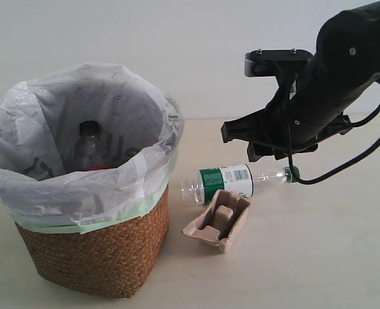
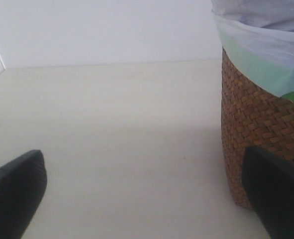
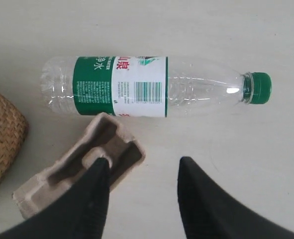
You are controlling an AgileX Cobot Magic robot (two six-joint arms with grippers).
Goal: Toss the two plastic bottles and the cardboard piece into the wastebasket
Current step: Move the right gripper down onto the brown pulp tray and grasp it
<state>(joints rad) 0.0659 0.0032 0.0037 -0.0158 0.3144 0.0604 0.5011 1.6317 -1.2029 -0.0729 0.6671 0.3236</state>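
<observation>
The wicker wastebasket (image 1: 99, 251) with its white bag stands at the left; the black-capped bottle (image 1: 89, 147) is inside it, upright. The green-label bottle (image 1: 225, 182) lies on its side beside the basket, green cap (image 3: 260, 87) pointing away from it. In front of it rests the cardboard piece (image 1: 218, 219). My right gripper (image 3: 143, 163) hangs partly closed above these two, empty, with the bottle (image 3: 137, 85) and cardboard piece (image 3: 82, 159) below its fingertips. My left gripper (image 2: 147, 199) is open and empty well above the table, close to the wastebasket wall (image 2: 251, 119).
A pale table (image 1: 318, 257) carries everything, with a white wall behind. A black cable (image 1: 344, 168) loops down from the right arm near the bottle's cap.
</observation>
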